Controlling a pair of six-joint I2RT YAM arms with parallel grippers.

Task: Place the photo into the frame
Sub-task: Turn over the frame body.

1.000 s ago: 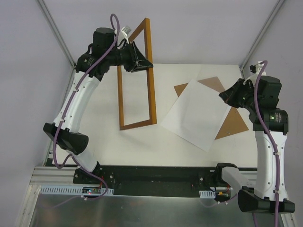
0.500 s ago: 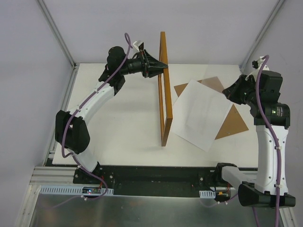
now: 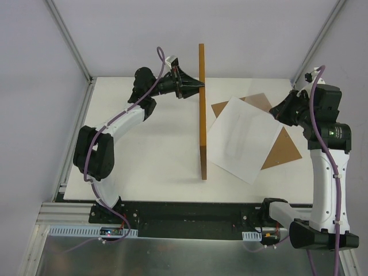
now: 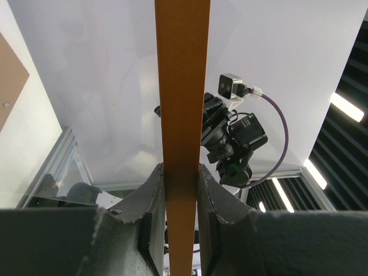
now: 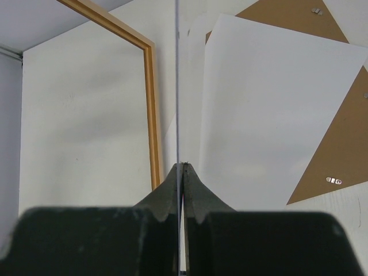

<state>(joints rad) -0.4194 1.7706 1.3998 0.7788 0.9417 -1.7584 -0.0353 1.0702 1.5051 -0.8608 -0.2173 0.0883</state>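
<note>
The frame (image 3: 202, 115) stood on edge with its plane vertical, so the overhead camera saw it as one orange-brown strip. Whether its lower rail touched the white table (image 3: 149, 149) could not be determined. The left gripper (image 3: 199, 84) was clamped on a frame rail from the left, one finger on each face of the wood (image 4: 181, 115). The photo (image 3: 241, 138) lay plain white side up just right of the frame, on a brown backing board (image 3: 284, 152) whose corners showed beyond the paper. Farther right of the frame, the right gripper (image 3: 271, 113) had its fingers pressed together on a thin clear sheet (image 5: 177, 86), seen edge-on as a grey line. Behind the frame, pale grey walls (image 3: 241, 34) met aluminium posts (image 3: 69, 40) at the far table corners. Strip lights (image 4: 345, 106) on a dark slatted ceiling showed right of the frame in the left wrist view.
</note>
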